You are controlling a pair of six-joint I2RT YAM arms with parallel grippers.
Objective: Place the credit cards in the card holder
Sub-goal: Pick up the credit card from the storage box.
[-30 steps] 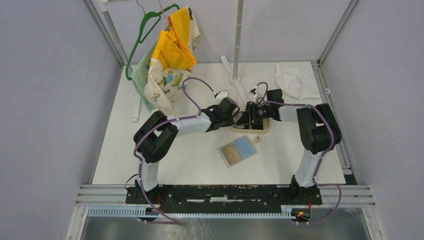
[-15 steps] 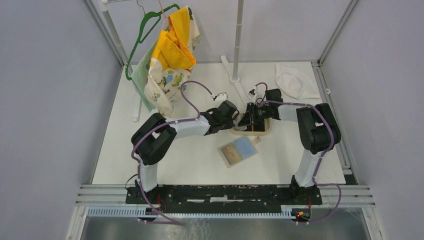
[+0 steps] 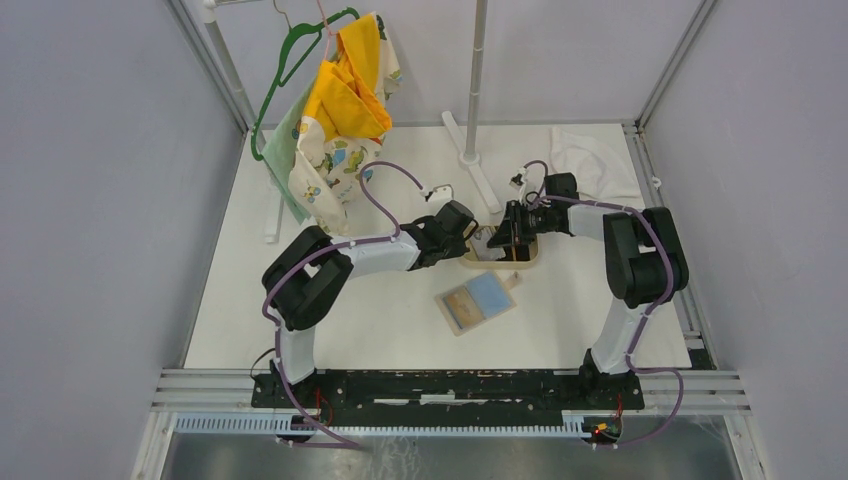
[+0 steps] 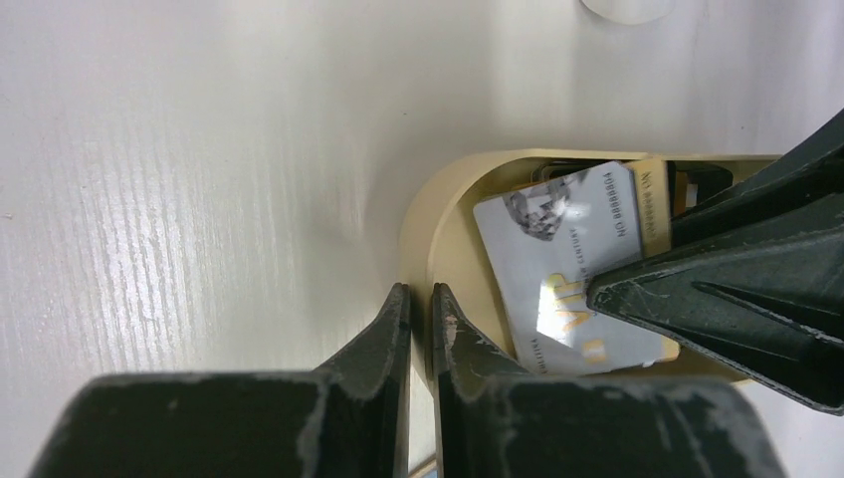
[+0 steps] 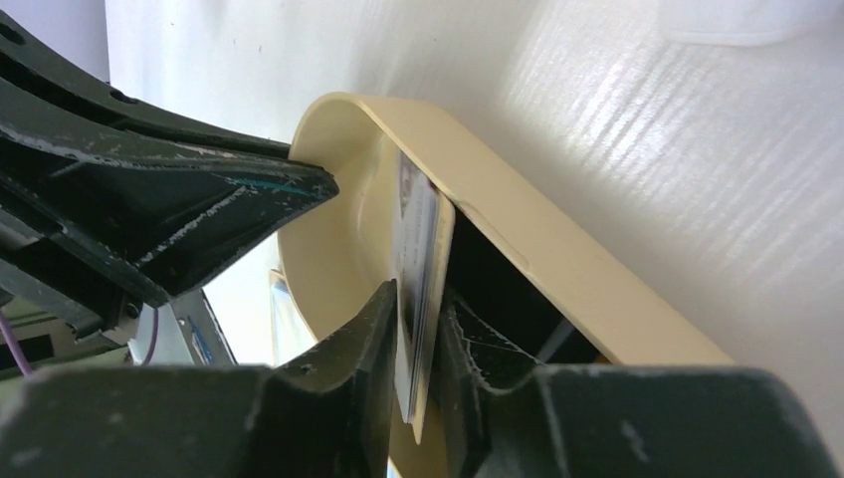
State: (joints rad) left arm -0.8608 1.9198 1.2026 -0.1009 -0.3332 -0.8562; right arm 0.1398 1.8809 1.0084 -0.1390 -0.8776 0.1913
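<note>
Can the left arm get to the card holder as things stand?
Probably, once freed: the card holder lies open and uncovered just near of the tray, but the left tool is clamped on that tray's rim.

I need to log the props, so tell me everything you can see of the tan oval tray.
The tray is oval, tan, smooth like plastic, with a raised rim. It sits on the white table. The left pincer clamps its rim; cards stand tilted inside, between the right pincer's open fingers.
</note>
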